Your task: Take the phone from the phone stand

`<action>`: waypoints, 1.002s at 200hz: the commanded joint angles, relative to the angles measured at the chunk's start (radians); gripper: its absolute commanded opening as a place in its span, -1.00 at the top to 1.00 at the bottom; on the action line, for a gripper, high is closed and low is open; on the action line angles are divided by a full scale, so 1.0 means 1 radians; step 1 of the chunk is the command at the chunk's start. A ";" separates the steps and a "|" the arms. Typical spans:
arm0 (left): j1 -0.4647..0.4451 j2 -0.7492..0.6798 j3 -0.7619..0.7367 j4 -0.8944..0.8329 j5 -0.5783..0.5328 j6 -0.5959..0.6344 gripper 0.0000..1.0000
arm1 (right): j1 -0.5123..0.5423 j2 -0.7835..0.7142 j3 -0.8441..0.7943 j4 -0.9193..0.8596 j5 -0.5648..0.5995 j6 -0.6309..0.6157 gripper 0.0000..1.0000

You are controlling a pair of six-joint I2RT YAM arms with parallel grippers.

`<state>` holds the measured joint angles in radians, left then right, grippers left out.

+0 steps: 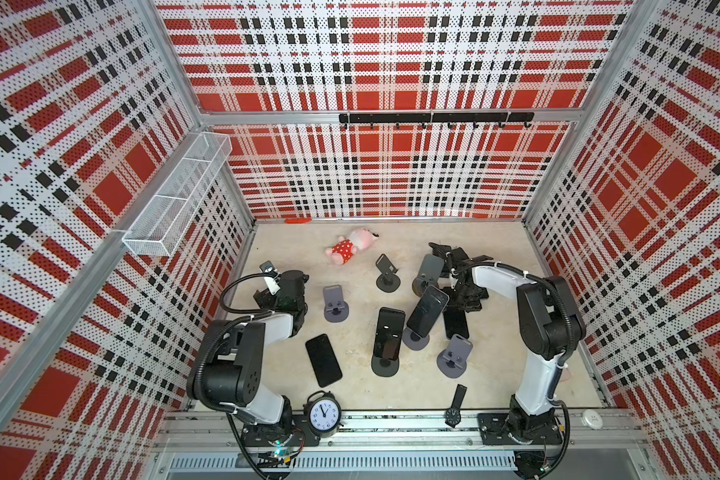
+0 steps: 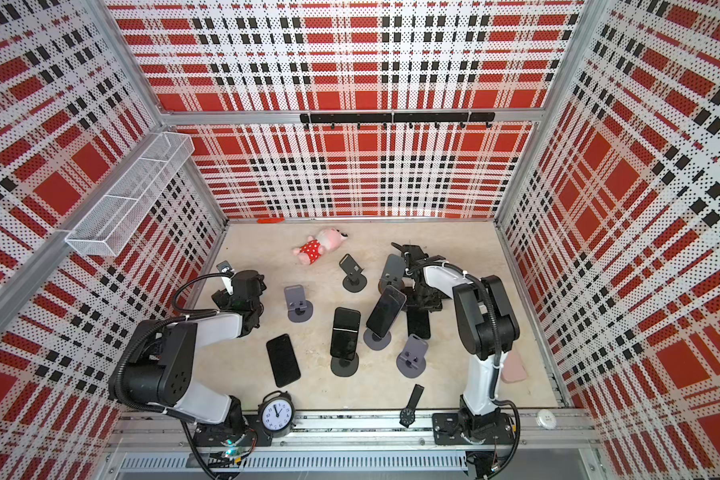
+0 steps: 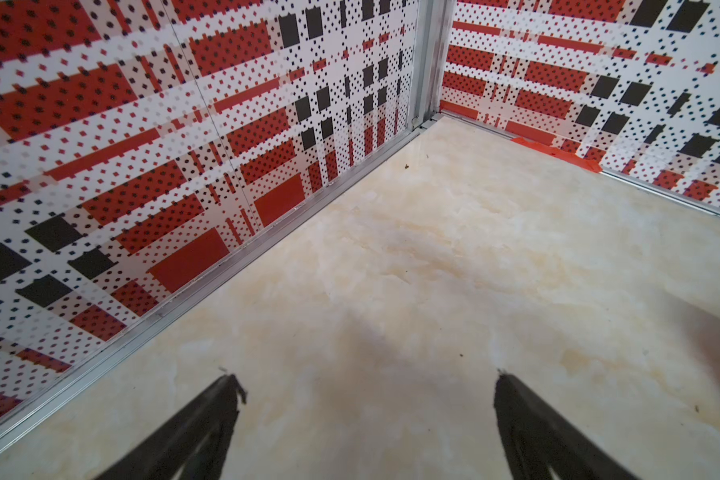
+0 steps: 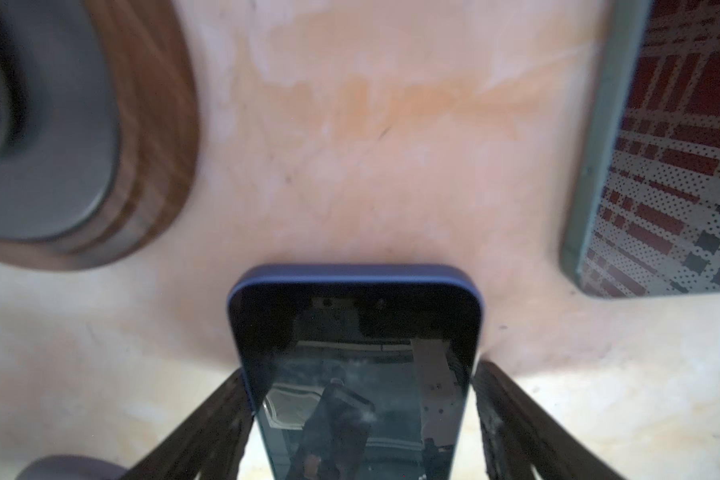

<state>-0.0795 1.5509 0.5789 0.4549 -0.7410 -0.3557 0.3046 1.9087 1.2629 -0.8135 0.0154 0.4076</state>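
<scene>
A dark phone (image 4: 358, 353) in a blue case lies flat on the table (image 4: 391, 145) between the fingers of my right gripper (image 4: 360, 370). The fingers flank its long sides, with thin strips of table showing between them and the case, so the gripper is open. In both top views this phone (image 1: 457, 326) lies just beside an empty grey phone stand (image 1: 454, 357). Two other phones (image 1: 388, 334) (image 1: 427, 307) lean on stands. My left gripper (image 3: 366, 382) is open and empty, facing the back-left corner.
Another phone (image 1: 323, 359) lies flat at front left. Empty stands (image 1: 335, 305) (image 1: 387, 274) sit mid-table, and a wood-based stand (image 4: 150, 166) is close to my right gripper. A plush toy (image 1: 350, 245), an alarm clock (image 1: 324, 413) and a wristwatch (image 1: 456, 405) lie around.
</scene>
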 commanded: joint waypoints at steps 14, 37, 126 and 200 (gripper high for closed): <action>0.007 -0.027 -0.013 -0.003 -0.015 -0.007 -0.96 | -0.010 -0.058 -0.020 0.043 0.101 0.094 -0.77; 0.007 -0.023 -0.011 -0.002 -0.014 -0.006 -0.96 | -0.009 -0.128 -0.065 0.079 0.135 0.183 -0.87; -0.013 -0.050 -0.035 0.002 -0.034 0.000 -0.96 | -0.010 -0.414 -0.092 0.047 0.245 0.388 -1.00; -0.016 -0.042 -0.029 0.004 -0.031 0.012 -0.96 | 0.075 -0.495 0.022 -0.159 0.310 0.698 -1.00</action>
<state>-0.0879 1.5211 0.5537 0.4545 -0.7643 -0.3542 0.3500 1.4097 1.2400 -0.8787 0.3107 0.9787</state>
